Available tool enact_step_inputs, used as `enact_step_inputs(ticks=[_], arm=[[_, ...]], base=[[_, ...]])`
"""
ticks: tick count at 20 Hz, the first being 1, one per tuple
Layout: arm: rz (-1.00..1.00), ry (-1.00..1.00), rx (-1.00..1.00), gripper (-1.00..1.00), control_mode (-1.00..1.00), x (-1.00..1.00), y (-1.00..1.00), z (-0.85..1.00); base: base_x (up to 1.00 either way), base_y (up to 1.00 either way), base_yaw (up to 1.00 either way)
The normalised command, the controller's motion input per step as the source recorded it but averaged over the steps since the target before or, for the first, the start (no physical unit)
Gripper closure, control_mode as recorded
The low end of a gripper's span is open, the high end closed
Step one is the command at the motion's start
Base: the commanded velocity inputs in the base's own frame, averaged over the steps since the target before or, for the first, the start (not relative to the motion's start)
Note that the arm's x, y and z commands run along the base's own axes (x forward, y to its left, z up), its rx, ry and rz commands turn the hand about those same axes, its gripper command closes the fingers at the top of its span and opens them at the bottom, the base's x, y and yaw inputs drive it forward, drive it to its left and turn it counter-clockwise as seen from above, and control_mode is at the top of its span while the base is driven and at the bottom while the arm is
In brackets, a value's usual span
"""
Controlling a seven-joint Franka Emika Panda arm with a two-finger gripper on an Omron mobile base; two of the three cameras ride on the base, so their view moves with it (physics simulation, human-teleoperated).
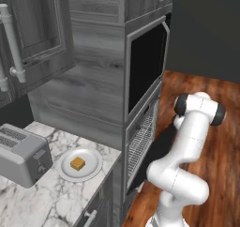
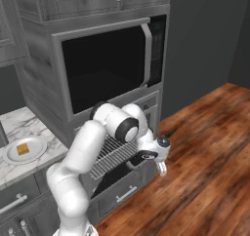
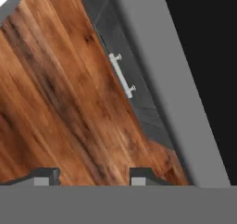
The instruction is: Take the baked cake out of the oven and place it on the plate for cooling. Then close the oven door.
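Note:
The baked cake [image 1: 78, 163] [image 2: 22, 149], a small golden-brown block, lies on the round white plate [image 1: 92, 171] [image 2: 37, 148] on the marble counter beside the toaster [image 1: 21, 159]. The oven [image 2: 115, 153] stands open with its wire racks [image 1: 140, 142] showing. The oven door [image 2: 128, 171] [image 3: 159, 79] hangs folded down, a grey frame around dark glass. My gripper [image 2: 160, 169] [image 3: 95, 177] points down at the door's outer edge, over the floor. Its fingertips [image 3: 46, 177] stand apart with nothing between them.
A black-glass unit [image 1: 145, 64] [image 2: 105, 67] sits above the oven. Below the door is a grey drawer with a bar handle [image 3: 122, 75] [image 2: 126, 193]. The wooden floor [image 2: 205, 157] spreads out to the right. Cabinets with white handles [image 1: 13, 43] hang over the counter.

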Motion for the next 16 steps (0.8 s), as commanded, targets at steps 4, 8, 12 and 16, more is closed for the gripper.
enact_step_inputs(ticks=[4,8,12,16], arm=[[0.47,-0.06,0.44,-1.0,-1.0,0.0,1.0,0.01],[0.49,-0.03,0.49,-1.0,-1.0,0.04,0.99,0.0],[0.52,0.0,0.54,-1.0,-1.0,0.16,0.92,-0.01],[0.56,0.0,0.54,-1.0,-1.0,0.1,0.9,-0.22]], base=[[0.0,0.0,0.0],[0.0,0.0,0.0],[0.0,0.0,0.0],[0.0,0.0,0.0]])
